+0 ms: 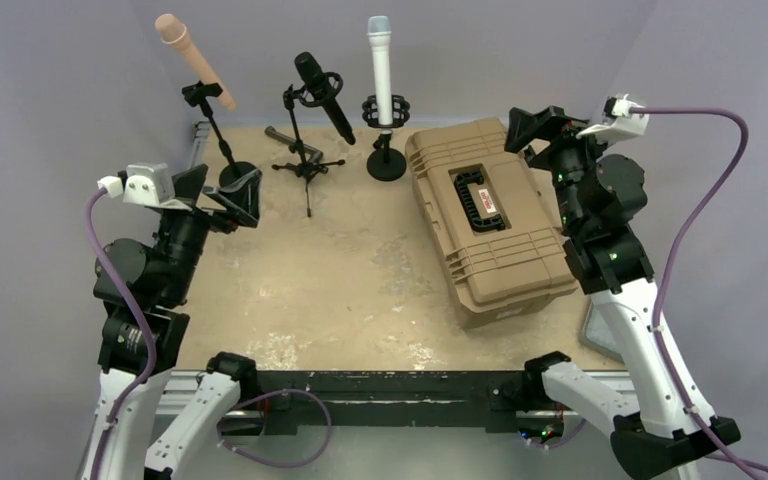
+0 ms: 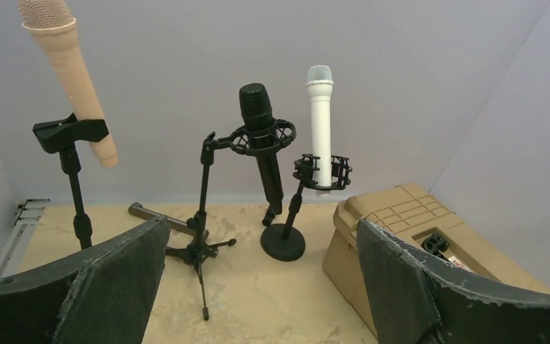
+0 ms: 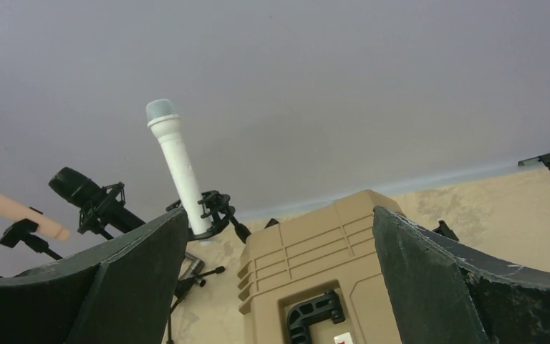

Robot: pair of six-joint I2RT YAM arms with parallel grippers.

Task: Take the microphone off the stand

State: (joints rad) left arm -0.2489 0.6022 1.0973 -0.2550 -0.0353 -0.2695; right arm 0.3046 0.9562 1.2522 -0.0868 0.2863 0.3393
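Sandy worktop's back-left corner held the tan mic, leaning left in its stand, ahead of the spread left fingers; right fingers, also spread, were farther.

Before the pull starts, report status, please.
Left gripper, right gripper open, empty. Tan microphone, black microphone, white microphone all in stands. Case near white one.

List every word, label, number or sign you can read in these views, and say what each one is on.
No text can be read in any view.
The white-and-red sticker on the lid of the tan case, beside its black handle, has print too small and blurred to read.
Nothing else in the pictures shows any lettering, brand or number.
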